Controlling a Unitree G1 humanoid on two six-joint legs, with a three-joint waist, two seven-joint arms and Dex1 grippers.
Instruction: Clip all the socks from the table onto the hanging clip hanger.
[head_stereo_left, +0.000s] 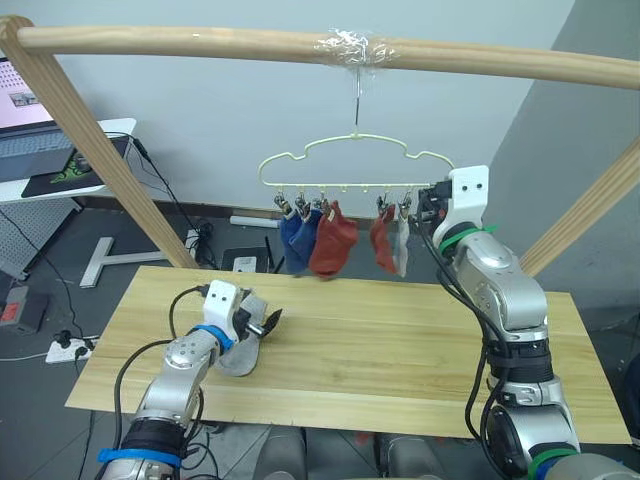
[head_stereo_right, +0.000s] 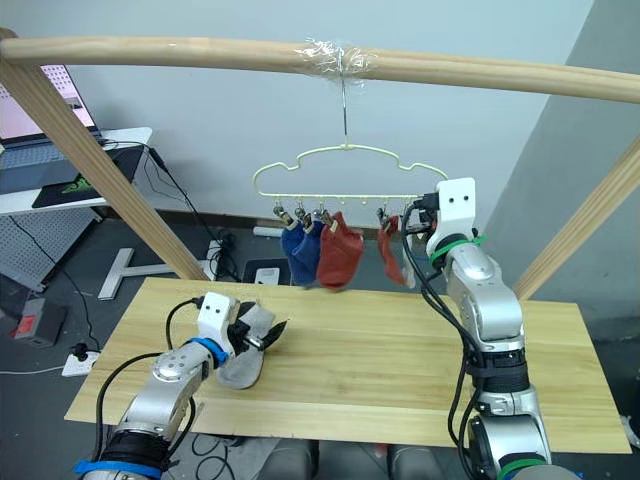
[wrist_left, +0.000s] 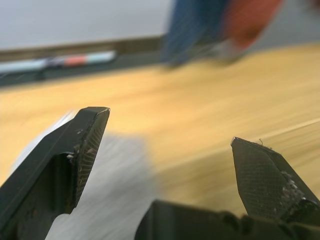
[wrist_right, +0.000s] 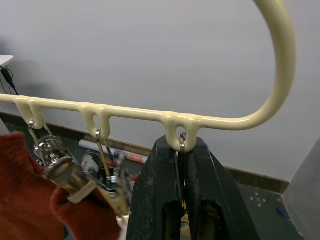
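Observation:
The pale yellow clip hanger (head_stereo_left: 355, 163) hangs from the pole above the table (head_stereo_left: 400, 370). Two blue socks (head_stereo_left: 296, 238), a rust red sock (head_stereo_left: 335, 243), a second red sock (head_stereo_left: 382, 243) and a light grey sock (head_stereo_left: 402, 250) are clipped to it. My right gripper (wrist_right: 182, 145) is raised at the hanger's right end, shut on the last metal clip (wrist_right: 182, 146). Another light grey sock (head_stereo_left: 240, 355) lies on the table's left part. My left gripper (head_stereo_left: 272, 321) hovers open just over it, the sock (wrist_left: 115, 200) lying under its fingers.
A thick wooden pole (head_stereo_left: 300, 45) spans the top on slanted wooden supports (head_stereo_left: 100, 150) at both sides. Beyond the table to the left stands a white desk with a laptop (head_stereo_left: 40, 150). Cables and a power strip (head_stereo_left: 68, 348) lie on the floor.

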